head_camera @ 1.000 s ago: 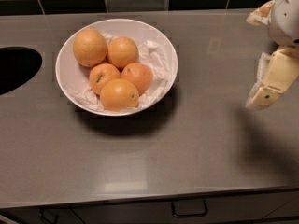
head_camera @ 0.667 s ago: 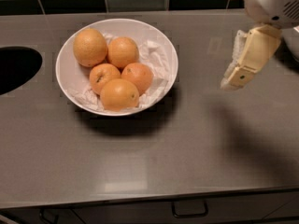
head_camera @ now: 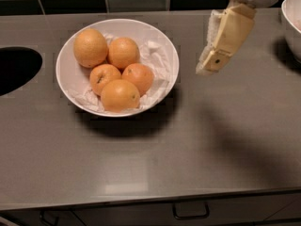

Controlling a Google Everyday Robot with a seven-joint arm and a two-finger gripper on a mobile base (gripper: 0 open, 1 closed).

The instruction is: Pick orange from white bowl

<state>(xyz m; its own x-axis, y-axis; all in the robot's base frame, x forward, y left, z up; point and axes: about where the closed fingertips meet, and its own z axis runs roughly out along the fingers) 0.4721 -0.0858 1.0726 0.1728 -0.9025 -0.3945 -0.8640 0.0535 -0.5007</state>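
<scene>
The white bowl (head_camera: pixel 172 51) sits on the grey counter, left of centre, lined with crumpled white paper. It holds several oranges. The orange (head_camera: pixel 90 47), the largest and palest, lies at the bowl's back left. Smaller, deeper-orange ones lie beside and in front of it. My gripper (head_camera: pixel 208 67) hangs above the counter to the right of the bowl, pointing down and left, apart from the bowl's right rim. It holds nothing that I can see.
A second white bowl (head_camera: pixel 292 25) stands at the right edge, partly cut off. A dark sink opening (head_camera: pixel 16 69) is at the left. A black tiled wall runs along the back. A drawer handle (head_camera: pixel 190 214) is below the counter's front edge.
My gripper has moved left from the counter's right side toward the bowl. The bowl and the oranges have not moved.
</scene>
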